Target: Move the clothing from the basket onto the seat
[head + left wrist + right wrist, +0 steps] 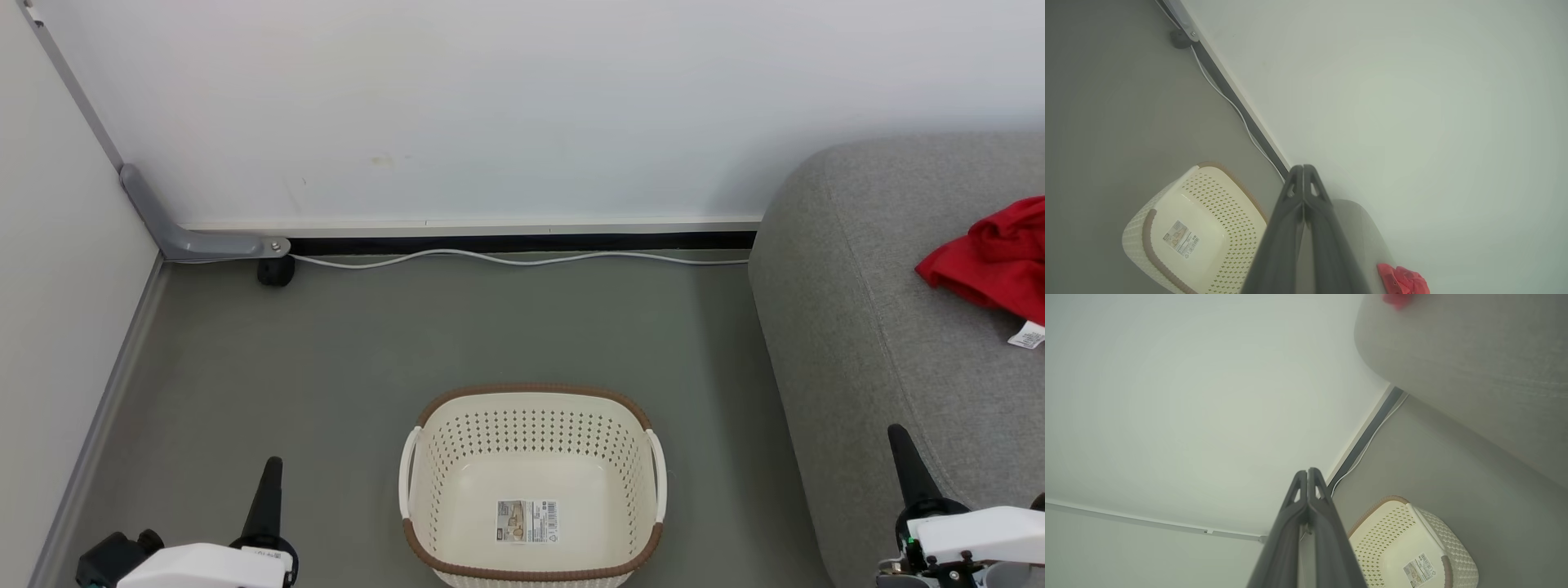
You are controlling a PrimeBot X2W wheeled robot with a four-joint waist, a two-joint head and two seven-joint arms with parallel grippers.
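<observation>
The red clothing [992,261] is being borne as a crumpled heap by the grey sofa seat [865,351], at the right edge of the head view. Its white label tag [1027,335] is being shown at the heap's lower edge, lying on the upholstery. The cream perforated laundry basket [531,390] is being carried upright by the grey floor [326,367], near the seat's rounded end but apart from it. Its pale inner bottom is being shown bare, with a printed sticker [527,521] stuck flat on it.

The left gripper [273,467] is being held well above the floor, left of the basket and apart from it. In the left wrist view its jaws are being pressed together tip to tip, with nothing between them. The right gripper [898,433] is being held at the lower right, against the seat's near edge as seen from the head, and its jaws are likewise being pressed closed on nothing.

Behind the basket, a white cable [522,259] is being run along the foot of the white wall [490,106]. A grey bracket [188,241] with a black caster [276,271] is being shown in the corner.
</observation>
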